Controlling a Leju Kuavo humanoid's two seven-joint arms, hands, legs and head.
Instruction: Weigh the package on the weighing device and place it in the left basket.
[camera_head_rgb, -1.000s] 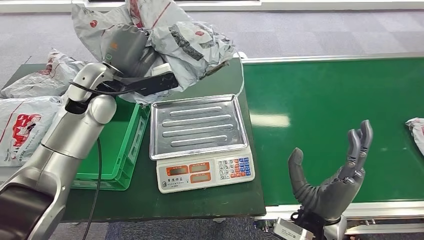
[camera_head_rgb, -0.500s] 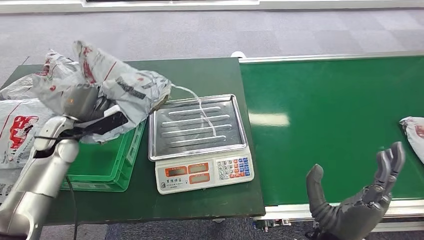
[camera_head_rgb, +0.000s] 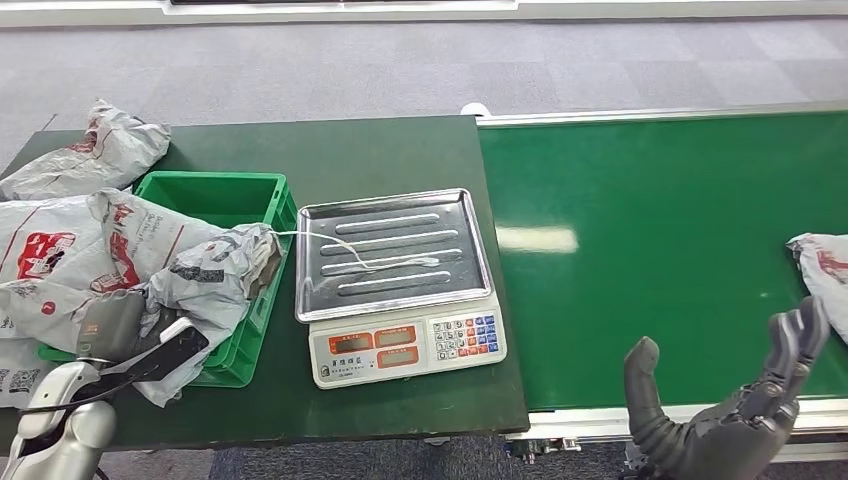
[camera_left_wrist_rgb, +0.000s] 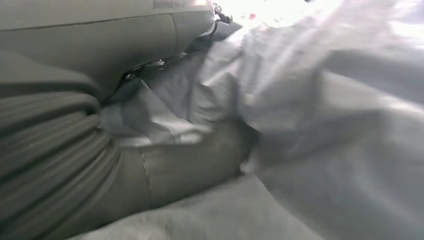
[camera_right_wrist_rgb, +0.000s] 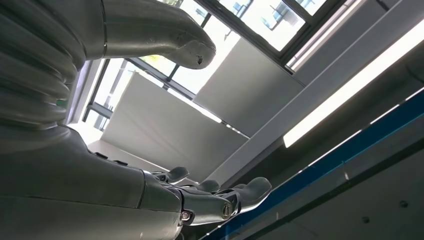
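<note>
A crumpled grey package (camera_head_rgb: 200, 268) with red and black print lies across the near half of the green basket (camera_head_rgb: 222, 196). Its near end spills over the basket's front rim. My left hand (camera_head_rgb: 125, 338) is letting go of that end at the table's front left. In the left wrist view the thumb (camera_left_wrist_rgb: 185, 165) presses into the grey package (camera_left_wrist_rgb: 325, 140). The scale (camera_head_rgb: 405, 345) stands right of the basket with its steel tray (camera_head_rgb: 440, 215) bare except for a thin white strip (camera_head_rgb: 385, 262) trailing from the package. My right hand (camera_head_rgb: 735, 410) is open, palm up, at the conveyor's near edge; its spread fingers (camera_right_wrist_rgb: 225, 200) hold nothing.
Two more grey packages lie left of the basket, one at the back (camera_head_rgb: 95, 155) and one beside it (camera_head_rgb: 45, 250). Another package (camera_head_rgb: 825, 270) sits at the right end of the green conveyor belt (camera_head_rgb: 650, 230).
My left arm has swung down and toward me, lowering the package from above the table's back into the basket. My right hand has drifted right.
</note>
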